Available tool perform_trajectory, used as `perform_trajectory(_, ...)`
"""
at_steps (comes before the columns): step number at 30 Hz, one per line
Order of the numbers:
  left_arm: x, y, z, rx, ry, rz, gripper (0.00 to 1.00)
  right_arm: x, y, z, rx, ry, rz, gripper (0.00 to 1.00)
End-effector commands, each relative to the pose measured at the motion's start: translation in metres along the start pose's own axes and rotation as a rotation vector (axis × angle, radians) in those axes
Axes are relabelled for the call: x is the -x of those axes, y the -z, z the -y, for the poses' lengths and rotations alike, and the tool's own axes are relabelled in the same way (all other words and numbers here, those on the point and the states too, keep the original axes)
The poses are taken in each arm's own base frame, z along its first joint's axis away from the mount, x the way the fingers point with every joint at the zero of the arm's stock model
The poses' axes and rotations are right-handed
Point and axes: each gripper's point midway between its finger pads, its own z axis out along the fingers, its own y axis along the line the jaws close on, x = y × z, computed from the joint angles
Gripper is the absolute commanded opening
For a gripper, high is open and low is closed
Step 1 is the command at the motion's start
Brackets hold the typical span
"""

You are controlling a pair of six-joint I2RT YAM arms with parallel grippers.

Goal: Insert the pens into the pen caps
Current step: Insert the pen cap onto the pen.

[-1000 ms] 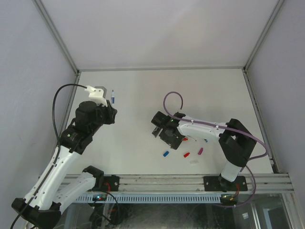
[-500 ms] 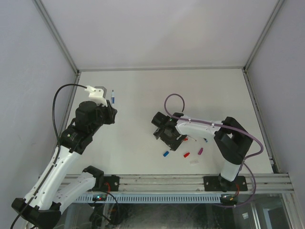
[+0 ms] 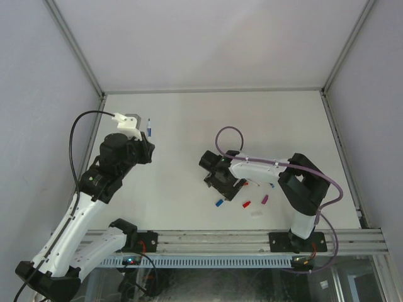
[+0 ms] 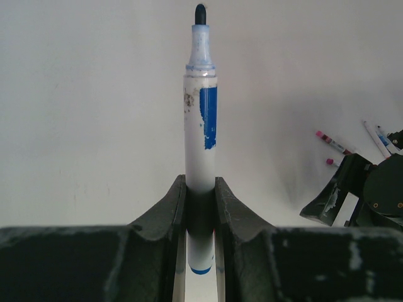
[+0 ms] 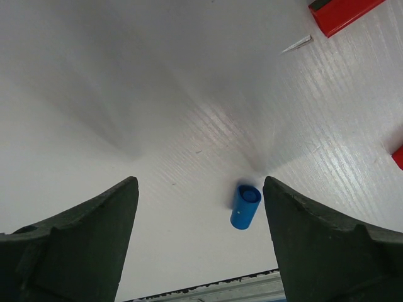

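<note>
**A:** Above the blue cap, how does your right gripper stand?

**B:** My jaws are spread wide, one finger on each side of the cap and neither touching it. The cap lies on the white table.

**A:** And the left gripper?

**B:** Well apart from the blue cap, off to its left, I am clamped on a blue pen, its bare tip pointing away from my wrist. A red cap and a magenta cap lie just right of the blue one.
</note>
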Motion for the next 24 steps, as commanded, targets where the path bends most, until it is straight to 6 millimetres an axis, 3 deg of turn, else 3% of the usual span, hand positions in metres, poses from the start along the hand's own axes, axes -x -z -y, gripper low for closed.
perform_trajectory(1, 0.006, 0.0, -0.001, 0.0, 0.017, 0.031, 0.0, 0.001, 0.007, -0.011, 0.023, -0.024, 0.011, 0.79)
perform_trajectory(24, 0.004, -0.002, -0.004, 0.017, 0.014, 0.023, 0.0, -0.007, -0.003, -0.005, -0.016, -0.002, -0.001, 0.69)
